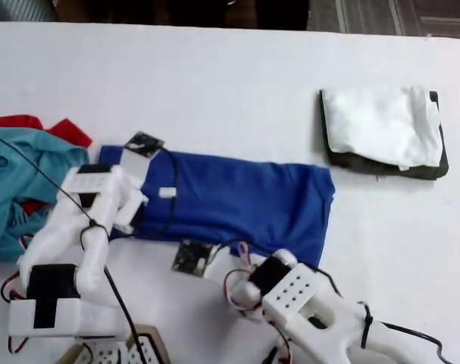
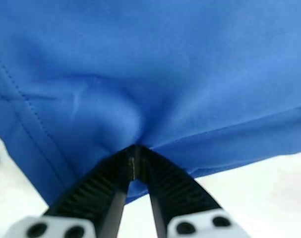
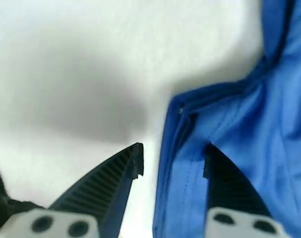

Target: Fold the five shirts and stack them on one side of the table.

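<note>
A blue shirt (image 1: 245, 201) lies spread across the middle of the white table (image 1: 237, 83). My left gripper (image 1: 133, 216) sits at the shirt's left edge, shut on a pinch of the blue shirt (image 2: 165, 74), with the fabric bunching at my left gripper's (image 2: 134, 158) tips. At the front hem my right gripper (image 1: 228, 258) is low and open. In the right wrist view my right gripper (image 3: 172, 158) straddles the folded hem of the blue shirt (image 3: 249, 129), one finger over bare table.
A folded white shirt (image 1: 381, 121) rests on a folded dark shirt (image 1: 381, 167) at the right of the table. A crumpled teal shirt (image 1: 21, 182) over a red shirt (image 1: 67, 130) lies at the left edge. The table's far side is bare.
</note>
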